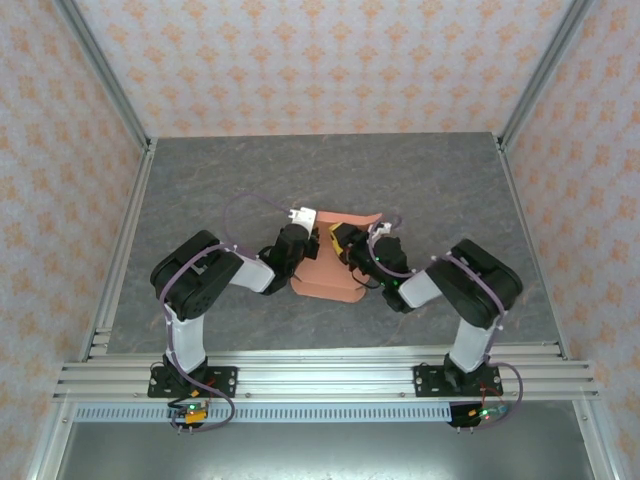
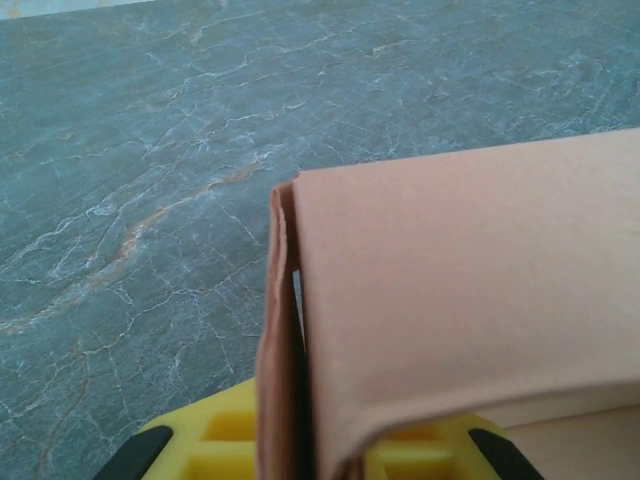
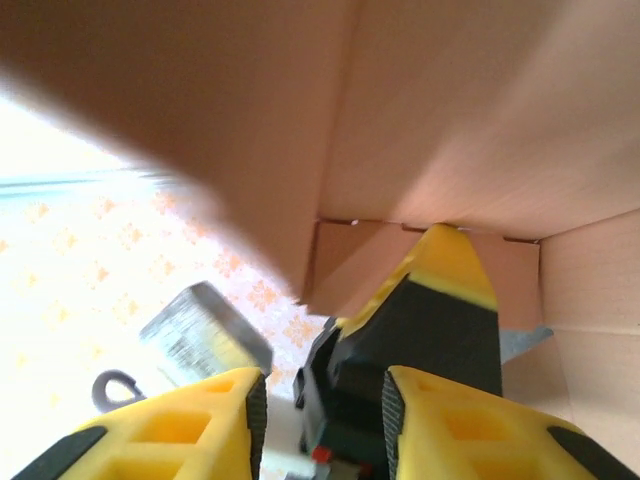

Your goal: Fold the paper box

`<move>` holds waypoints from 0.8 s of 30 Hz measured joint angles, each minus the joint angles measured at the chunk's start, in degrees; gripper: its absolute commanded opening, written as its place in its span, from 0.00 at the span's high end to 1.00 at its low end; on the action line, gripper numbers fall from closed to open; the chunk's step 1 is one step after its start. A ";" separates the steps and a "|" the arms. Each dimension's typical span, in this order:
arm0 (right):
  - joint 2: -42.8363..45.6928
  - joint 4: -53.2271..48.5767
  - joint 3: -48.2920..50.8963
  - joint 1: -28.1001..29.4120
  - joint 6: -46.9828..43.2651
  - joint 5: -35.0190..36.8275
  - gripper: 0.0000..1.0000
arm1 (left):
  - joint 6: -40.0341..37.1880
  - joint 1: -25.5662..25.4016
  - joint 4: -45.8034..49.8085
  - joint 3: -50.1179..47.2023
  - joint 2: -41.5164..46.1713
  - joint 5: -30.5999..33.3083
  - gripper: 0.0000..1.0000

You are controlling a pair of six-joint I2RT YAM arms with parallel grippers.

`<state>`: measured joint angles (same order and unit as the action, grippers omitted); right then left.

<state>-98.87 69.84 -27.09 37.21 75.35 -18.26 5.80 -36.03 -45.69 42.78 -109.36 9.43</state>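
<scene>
A salmon paper box (image 1: 330, 275) sits mid-table between 2 robot arms, partly raised. It is thin card: likely very light, springy at its creases and easily dented. The left gripper (image 2: 305, 455) pinches a doubled side wall; the right gripper (image 3: 325, 400) stands open just beside the box's panels, holding nothing. It is best held by flap edges close to a crease, not mid-panel. The table (image 1: 200, 190) is grey, marbled and smooth — card may slide. Floral-papered walls (image 1: 320, 60) enclose 3 sides, leaving bare table all round.
</scene>
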 measured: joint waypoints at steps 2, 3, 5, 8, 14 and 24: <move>7.26 -7.13 0.42 0.00 -4.72 -0.39 0.60 | -0.35 -0.04 -0.28 -0.37 0.11 0.02 0.87; 11.06 -10.86 0.13 0.00 -7.23 -0.59 0.59 | -0.42 0.00 -0.48 -0.59 0.11 0.02 0.87; 19.91 -20.63 -1.62 0.00 -13.60 -0.59 0.57 | -0.81 0.00 -1.31 -1.18 0.11 0.00 0.87; 29.66 -33.14 -6.49 -0.20 -22.69 0.35 0.53 | -1.05 0.00 -2.62 -1.84 0.11 -0.15 0.87; 29.90 -56.83 -21.90 -5.84 -37.20 0.72 0.47 | -1.38 0.00 -8.70 -3.72 -1.42 -1.68 0.85; 1.92 -89.31 -48.37 -12.98 -61.79 -7.48 0.44 | -1.44 0.00 -14.86 -5.03 -3.32 -5.14 0.85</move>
<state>-96.95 -19.46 -75.46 24.23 13.56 -25.74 4.36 -36.03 -60.55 37.76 -112.68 4.29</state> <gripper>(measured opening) 0.557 0.155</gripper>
